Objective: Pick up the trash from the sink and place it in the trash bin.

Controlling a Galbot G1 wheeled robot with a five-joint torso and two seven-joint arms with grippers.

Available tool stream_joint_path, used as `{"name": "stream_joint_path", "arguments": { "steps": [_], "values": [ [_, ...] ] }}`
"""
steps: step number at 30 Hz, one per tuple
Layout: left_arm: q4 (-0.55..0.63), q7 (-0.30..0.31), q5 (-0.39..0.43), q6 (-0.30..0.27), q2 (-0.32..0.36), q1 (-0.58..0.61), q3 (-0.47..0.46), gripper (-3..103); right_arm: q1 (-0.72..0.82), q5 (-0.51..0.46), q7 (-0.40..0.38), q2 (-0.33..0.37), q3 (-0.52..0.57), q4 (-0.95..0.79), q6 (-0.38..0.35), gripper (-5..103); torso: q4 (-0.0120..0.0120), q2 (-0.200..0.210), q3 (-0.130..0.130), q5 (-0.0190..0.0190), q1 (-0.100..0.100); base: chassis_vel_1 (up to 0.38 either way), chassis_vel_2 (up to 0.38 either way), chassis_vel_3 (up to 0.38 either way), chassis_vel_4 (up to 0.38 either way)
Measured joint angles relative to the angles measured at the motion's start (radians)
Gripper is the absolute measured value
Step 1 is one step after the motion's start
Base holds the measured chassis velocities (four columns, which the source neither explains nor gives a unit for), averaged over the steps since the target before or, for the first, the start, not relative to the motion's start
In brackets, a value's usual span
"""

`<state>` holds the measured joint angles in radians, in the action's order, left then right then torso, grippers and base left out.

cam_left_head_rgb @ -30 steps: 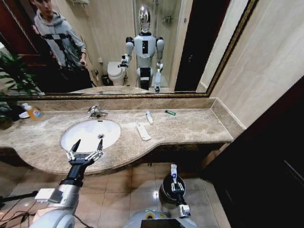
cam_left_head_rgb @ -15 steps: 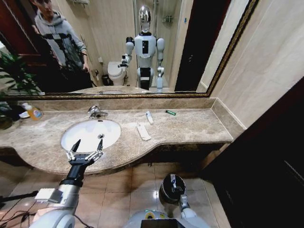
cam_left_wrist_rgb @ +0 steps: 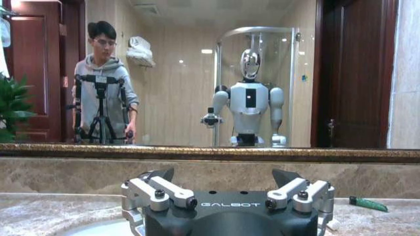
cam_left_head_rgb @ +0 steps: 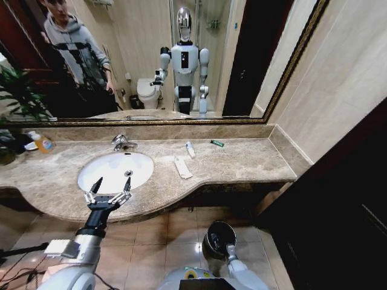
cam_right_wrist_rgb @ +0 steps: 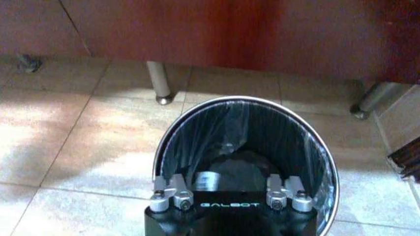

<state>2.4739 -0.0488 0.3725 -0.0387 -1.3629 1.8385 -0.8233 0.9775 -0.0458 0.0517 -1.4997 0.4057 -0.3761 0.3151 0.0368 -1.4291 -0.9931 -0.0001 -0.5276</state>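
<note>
Head view has your left claw (cam_left_head_rgb: 109, 187) spread wide and empty over the sink (cam_left_head_rgb: 115, 171) rim; right claw (cam_right_wrist_rgb: 229, 189) sits in the trash bin (cam_left_head_rgb: 219, 237), grip unclear. That flat white packet (cam_left_head_rgb: 182, 167) on the counter (cam_left_head_rgb: 242, 160) looks light, floppy, slippery, so pinch across its long edges.

Open white oval sink (cam_left_head_rgb: 115, 170) lies just beyond the left tool (cam_left_head_rgb: 109, 192); chrome faucet (cam_left_head_rgb: 123, 142) blocks its far rim.
</note>
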Motion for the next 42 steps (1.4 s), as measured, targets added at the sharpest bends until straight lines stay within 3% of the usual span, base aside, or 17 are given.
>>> {"name": "stream_joint_path", "arguments": {
  "steps": [4,7,11,21,24,30,34,42],
  "values": [
    [0.000,0.000,0.000,0.000,0.000,0.000,0.000,100,0.009,0.007,-0.002,0.000,0.002,-0.003,-0.003,70,-0.0001,0.000,0.000,0.0001,0.000,0.000,0.000,0.000,0.000],
    [0.000,0.000,0.000,0.000,0.000,0.000,0.000,100,0.019,0.007,-0.003,-0.005,0.003,-0.010,-0.004,86,0.0000,0.000,0.000,0.0000,0.000,0.000,0.000,0.000,0.000],
    [0.000,0.000,0.000,0.000,0.000,0.000,0.000,100,0.024,0.007,-0.007,-0.012,0.002,-0.014,-0.002,96,0.0000,0.000,0.000,0.0000,0.000,0.000,0.000,0.000,0.000],
    [0.000,0.000,0.000,0.000,0.000,0.000,0.000,100,0.079,0.008,-0.040,-0.020,-0.008,-0.103,0.002,100,0.0000,0.000,0.000,0.0001,0.000,0.000,0.000,0.000,0.000],
    [0.000,0.000,0.000,0.000,0.000,0.000,0.000,100,0.180,0.024,-0.123,-0.010,-0.026,-0.306,0.036,100,0.0000,0.000,0.000,-0.0001,0.000,0.000,0.000,0.000,0.000],
    [0.000,0.000,0.000,0.000,0.000,0.000,0.000,100,0.361,0.077,-0.212,0.015,-0.041,-0.600,0.128,100,-0.0001,0.000,0.000,-0.0001,0.000,0.000,0.000,0.000,0.000],
    [0.000,0.000,0.000,0.000,0.000,0.000,0.000,100,0.537,0.163,-0.306,0.026,-0.034,-0.883,0.244,100,0.0000,0.000,0.000,-0.0001,0.000,0.000,0.000,0.000,0.000],
    [0.000,0.000,0.000,0.000,0.000,0.000,0.000,100,0.763,0.196,-0.352,0.037,-0.043,-1.205,0.292,100,-0.0003,0.000,0.000,0.0000,0.000,0.000,0.000,0.000,0.000]
  ]
}}
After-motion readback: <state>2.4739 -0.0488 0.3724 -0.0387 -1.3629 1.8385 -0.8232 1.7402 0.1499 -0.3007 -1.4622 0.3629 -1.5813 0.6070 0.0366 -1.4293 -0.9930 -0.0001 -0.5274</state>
